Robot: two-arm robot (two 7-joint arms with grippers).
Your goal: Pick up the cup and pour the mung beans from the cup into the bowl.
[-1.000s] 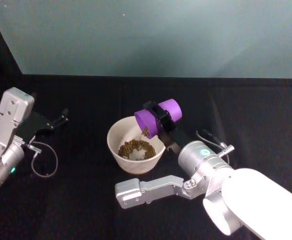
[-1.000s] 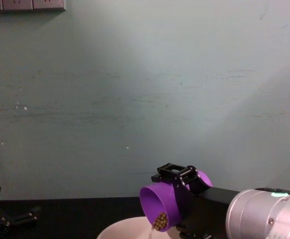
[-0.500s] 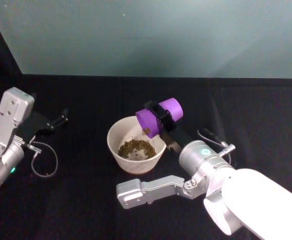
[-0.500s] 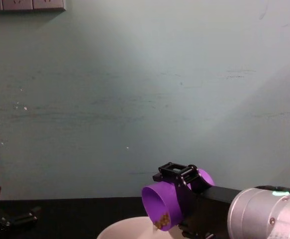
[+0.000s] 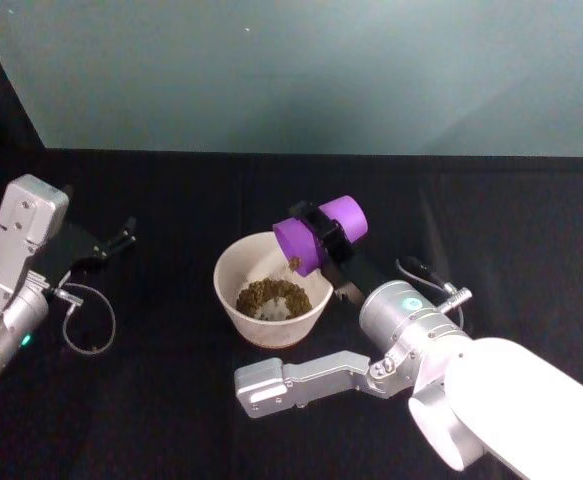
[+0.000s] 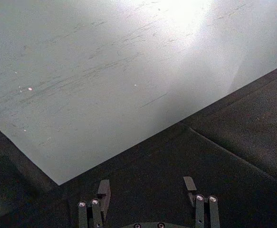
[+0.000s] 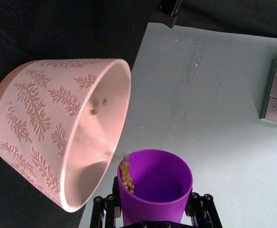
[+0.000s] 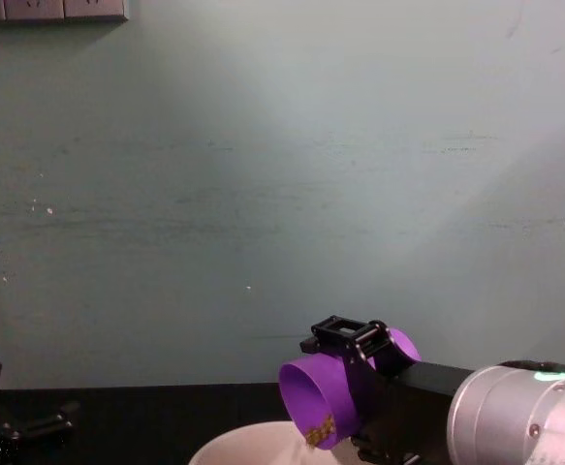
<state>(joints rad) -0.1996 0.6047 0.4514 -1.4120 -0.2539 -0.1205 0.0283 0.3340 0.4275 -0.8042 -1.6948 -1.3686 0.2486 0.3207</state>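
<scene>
My right gripper (image 5: 323, 237) is shut on the purple cup (image 5: 309, 238), held tipped on its side above the right rim of the pale bowl (image 5: 227, 291). A few mung beans (image 7: 125, 176) cling to the cup's lower lip, and a heap of them (image 5: 271, 297) lies in the bowl. From the chest, the cup (image 8: 332, 397) hangs mouth-left over the bowl's rim (image 8: 226, 447). At the wrist, the cup (image 7: 154, 191) sits between the fingers (image 7: 198, 209) beside the leaf-patterned bowl (image 7: 38, 128). My left gripper (image 6: 147, 185) is open, parked at the table's left (image 5: 114, 238).
A black cloth covers the table (image 5: 151, 400), with a pale green wall (image 5: 301, 70) behind it. A thin cable loop (image 5: 83, 325) lies by my left arm. Wall sockets (image 8: 49, 10) sit high on the wall.
The cup has shifted slightly right and fewer beans sit at its lip. The heap in the bowl has filled in. My left arm has not moved.
</scene>
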